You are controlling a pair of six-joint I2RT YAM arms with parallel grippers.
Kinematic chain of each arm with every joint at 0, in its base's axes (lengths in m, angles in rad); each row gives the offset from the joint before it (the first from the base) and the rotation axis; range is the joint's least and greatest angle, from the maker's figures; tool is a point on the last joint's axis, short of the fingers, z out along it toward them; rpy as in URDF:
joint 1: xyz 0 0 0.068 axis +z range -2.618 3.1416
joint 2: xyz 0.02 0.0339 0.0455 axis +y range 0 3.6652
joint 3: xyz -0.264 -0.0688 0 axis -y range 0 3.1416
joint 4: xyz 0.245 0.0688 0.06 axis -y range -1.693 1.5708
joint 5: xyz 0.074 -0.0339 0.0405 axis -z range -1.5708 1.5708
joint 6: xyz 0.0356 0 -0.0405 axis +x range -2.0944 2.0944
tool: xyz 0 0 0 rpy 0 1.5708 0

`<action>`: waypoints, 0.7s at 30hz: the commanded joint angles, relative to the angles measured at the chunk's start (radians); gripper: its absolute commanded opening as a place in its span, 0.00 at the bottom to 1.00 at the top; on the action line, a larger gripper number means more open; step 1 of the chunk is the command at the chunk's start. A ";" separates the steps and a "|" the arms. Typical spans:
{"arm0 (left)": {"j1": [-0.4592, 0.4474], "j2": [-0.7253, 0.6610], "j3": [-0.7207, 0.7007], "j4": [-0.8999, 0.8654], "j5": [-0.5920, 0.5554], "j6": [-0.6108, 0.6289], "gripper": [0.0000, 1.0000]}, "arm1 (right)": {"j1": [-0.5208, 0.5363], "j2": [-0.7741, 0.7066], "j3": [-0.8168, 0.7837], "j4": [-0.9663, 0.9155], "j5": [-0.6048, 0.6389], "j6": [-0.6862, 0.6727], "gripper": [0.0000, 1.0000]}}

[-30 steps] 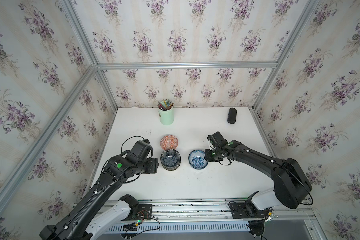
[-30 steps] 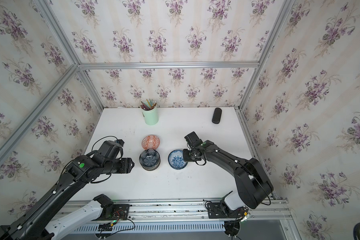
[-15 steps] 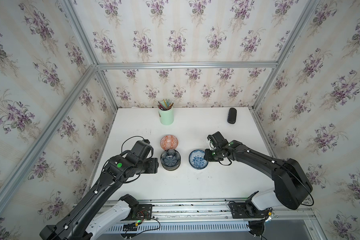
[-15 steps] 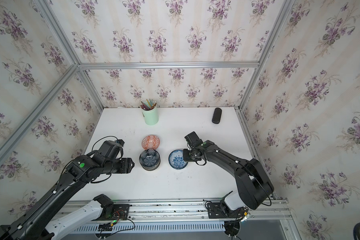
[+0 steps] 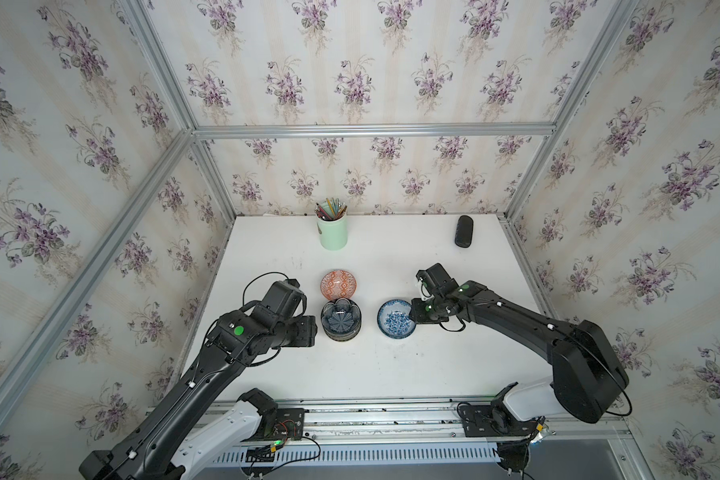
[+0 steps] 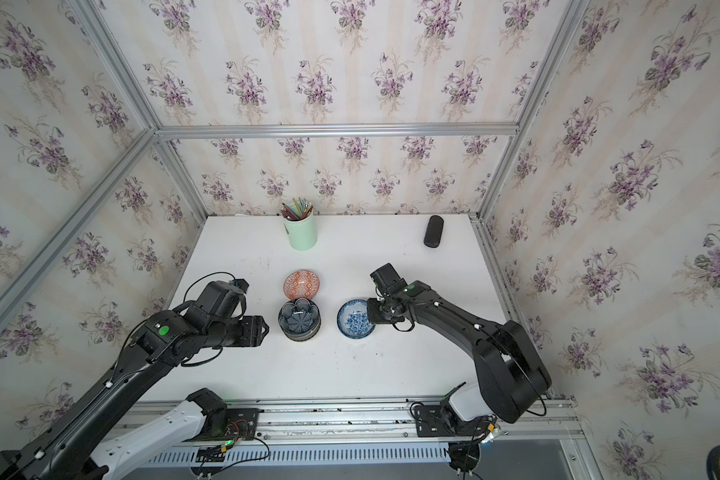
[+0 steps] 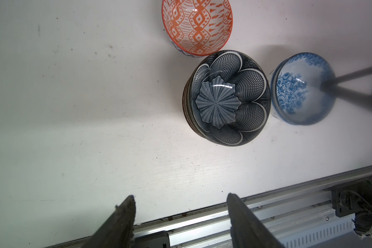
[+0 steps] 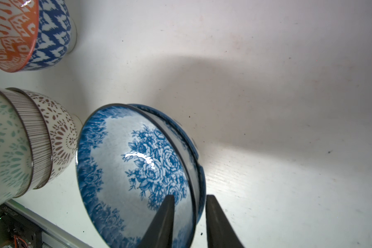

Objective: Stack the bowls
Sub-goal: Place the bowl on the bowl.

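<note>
A stack of bowls (image 5: 341, 321) topped by a dark navy petal bowl (image 7: 226, 98) stands mid-table. Behind it, touching or nearly so, sits the orange geometric bowl (image 5: 338, 284), blue-patterned outside (image 8: 52, 43). To the right of the stack rest two nested blue-white bowls (image 5: 395, 319), also in the right wrist view (image 8: 138, 167). My right gripper (image 8: 189, 196) straddles their right rim, one finger inside and one outside, slightly open with thin gaps to the rim. My left gripper (image 7: 180, 195) hangs open and empty just left of the stack (image 6: 299, 321).
A mint-green pencil cup (image 5: 332, 232) stands at the back of the table. A black case (image 5: 463, 231) lies at the back right. The metal rail (image 5: 350, 411) runs along the front edge. Papered walls close in the left, right and back sides.
My right gripper's jaws have parted a little around the blue-white bowls' rim. The bowls and the left arm have not moved.
</note>
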 commanded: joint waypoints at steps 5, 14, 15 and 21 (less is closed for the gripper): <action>0.001 -0.001 -0.001 0.009 0.000 0.012 0.69 | -0.002 -0.002 0.038 -0.024 0.066 -0.005 0.30; 0.001 -0.002 -0.001 0.009 -0.002 0.012 0.69 | -0.008 0.003 0.047 -0.023 0.082 -0.005 0.18; 0.001 -0.002 -0.001 0.009 -0.002 0.012 0.69 | -0.007 0.003 0.046 -0.021 0.080 -0.004 0.17; 0.001 -0.003 -0.001 0.008 -0.003 0.012 0.69 | -0.008 0.013 0.044 -0.018 0.062 -0.006 0.13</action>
